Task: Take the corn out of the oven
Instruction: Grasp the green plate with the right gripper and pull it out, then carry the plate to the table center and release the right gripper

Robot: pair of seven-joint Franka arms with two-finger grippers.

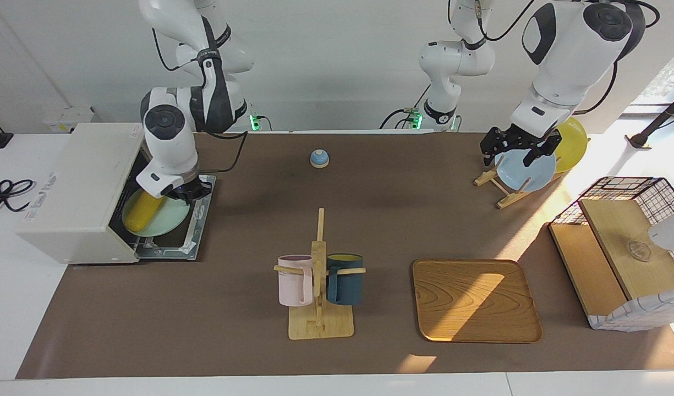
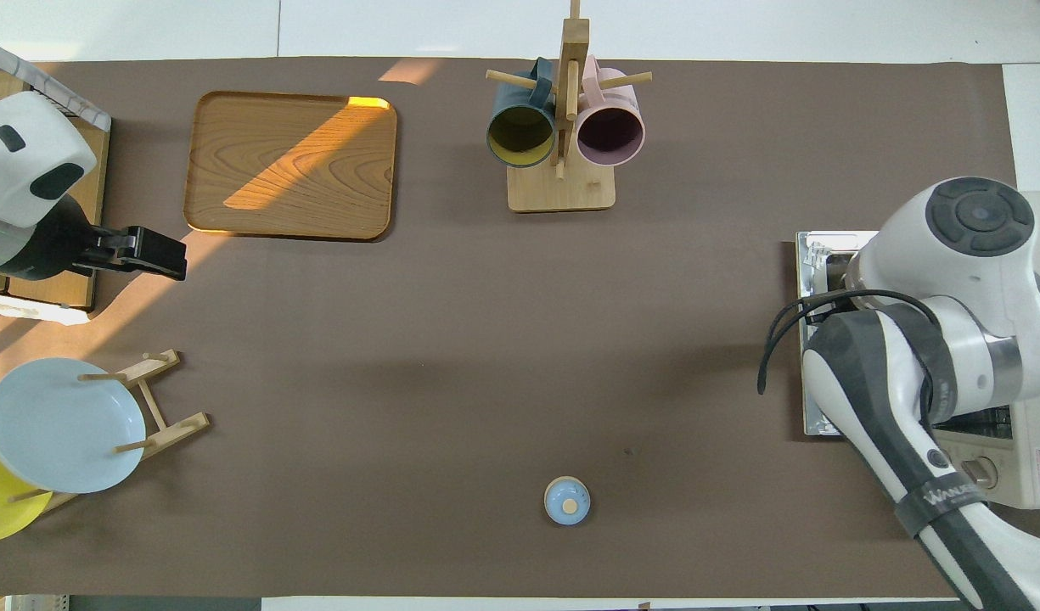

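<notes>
The corn (image 1: 141,211) is seen only in the facing view, lying tilted on a pale green plate (image 1: 162,221) at the mouth of the open oven (image 1: 78,192); in the overhead view both are hidden under the right arm. The right gripper (image 1: 184,192) is held at the plate's rim, beside the corn, its fingers drawn together; whether the plate is actually clamped cannot be told. The left gripper (image 1: 514,147) is held with fingers wide over the table between the tray and the blue plate's rack. The table (image 1: 370,220) is covered by a brown mat, and a white wall is seen past the arms
</notes>
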